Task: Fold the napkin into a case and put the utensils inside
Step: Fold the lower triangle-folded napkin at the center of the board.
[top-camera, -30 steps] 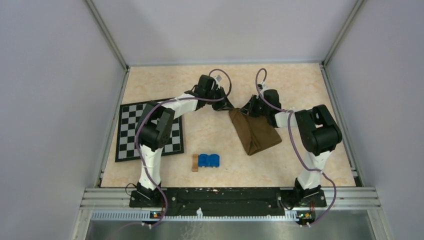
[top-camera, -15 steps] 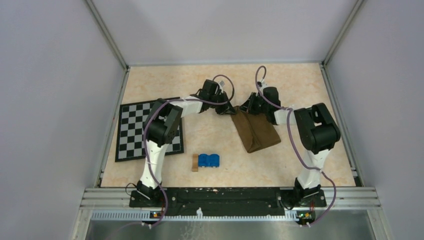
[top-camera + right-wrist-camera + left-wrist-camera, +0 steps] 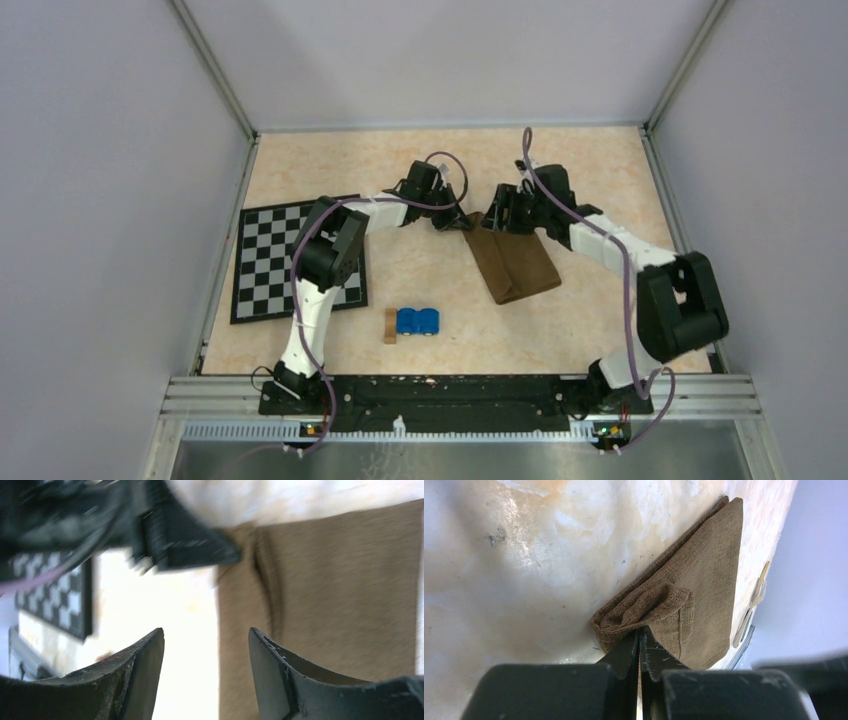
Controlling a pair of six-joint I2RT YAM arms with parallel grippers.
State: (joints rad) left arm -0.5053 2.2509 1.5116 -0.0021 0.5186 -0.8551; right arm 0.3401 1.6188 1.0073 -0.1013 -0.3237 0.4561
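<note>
Left wrist: left gripper (image 3: 640,634) pinches napkin (image 3: 714,570) corner (right gripper (image 3: 205,635) spread).

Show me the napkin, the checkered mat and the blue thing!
napkin (image 3: 515,262), top view, middle of the folded cloth.
checkered mat (image 3: 262,265), top view, bare squares on its left part.
blue thing (image 3: 418,321), top view, its middle.

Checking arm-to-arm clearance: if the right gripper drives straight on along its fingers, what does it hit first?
Probably the left gripper, shut on the napkin corner, directly ahead of the open right gripper. If the line dips, the napkin's edge or the table comes first; depth is unclear.
</note>
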